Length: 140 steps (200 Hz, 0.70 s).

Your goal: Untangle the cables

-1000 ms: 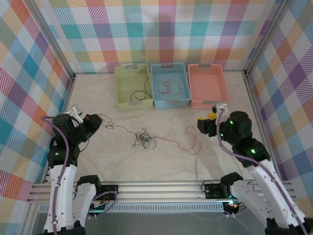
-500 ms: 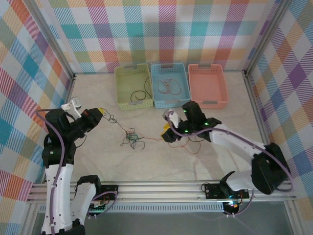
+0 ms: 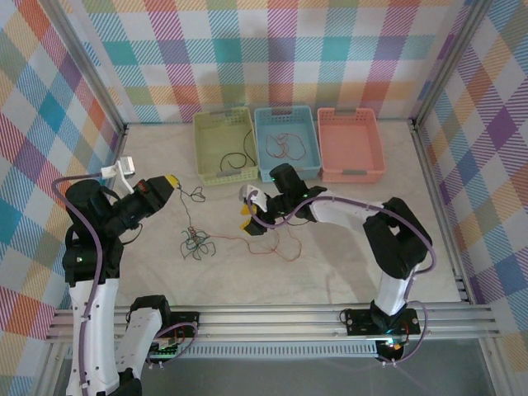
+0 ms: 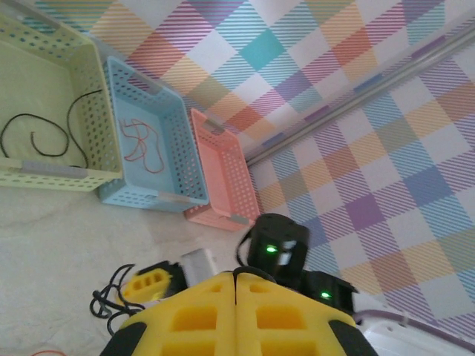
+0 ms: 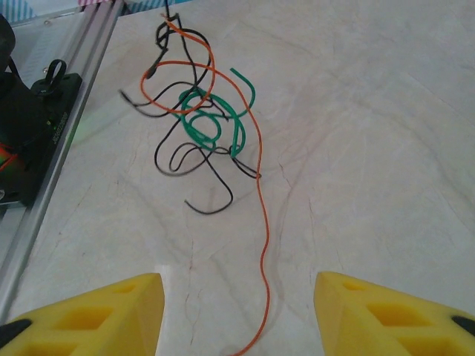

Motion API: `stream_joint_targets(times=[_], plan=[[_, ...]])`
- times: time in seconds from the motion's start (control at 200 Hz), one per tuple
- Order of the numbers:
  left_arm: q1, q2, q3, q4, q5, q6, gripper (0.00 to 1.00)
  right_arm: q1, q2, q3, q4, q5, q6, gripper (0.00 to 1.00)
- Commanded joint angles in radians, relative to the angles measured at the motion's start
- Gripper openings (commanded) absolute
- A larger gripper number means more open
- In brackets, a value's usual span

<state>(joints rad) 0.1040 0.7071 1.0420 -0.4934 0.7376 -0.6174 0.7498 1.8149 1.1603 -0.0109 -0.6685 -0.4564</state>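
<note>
My left gripper is pinched closed on a black strand of the cables, which runs from its tip down to the knot on the desk. My right gripper, near that knot, is spread wide astride a red strand and grasps nothing.

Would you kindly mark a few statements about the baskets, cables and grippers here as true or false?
The green basket holds a black cable. True.
The red cable lies in the pink basket. False: it lies in the blue basket.
The right gripper is shut. False: its fingers stand apart, an orange cable running between them on the table.
The left gripper has its fingers pressed together. True.
</note>
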Motion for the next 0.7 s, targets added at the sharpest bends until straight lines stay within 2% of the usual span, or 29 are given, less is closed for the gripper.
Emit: stream_joint_targets(times=[0.0,0.205,0.455,0.695], plan=[[-0.023,0.008,0.030,0.040,0.052,-0.021,0.00,0.036,0.055,0.066,0.075,-0.064,-0.062,0.58],[-0.047,0.020,0.038,0.061,0.057,-0.017,0.00,0.069,0.138,0.111,0.223,-0.083,0.014,0.57],[-0.087,0.046,0.064,0.084,0.051,-0.017,0.00,0.095,0.202,0.139,0.283,-0.052,-0.006,0.55],[-0.109,0.071,0.133,0.091,0.062,-0.033,0.00,0.095,0.257,0.143,0.296,-0.028,-0.062,0.59]])
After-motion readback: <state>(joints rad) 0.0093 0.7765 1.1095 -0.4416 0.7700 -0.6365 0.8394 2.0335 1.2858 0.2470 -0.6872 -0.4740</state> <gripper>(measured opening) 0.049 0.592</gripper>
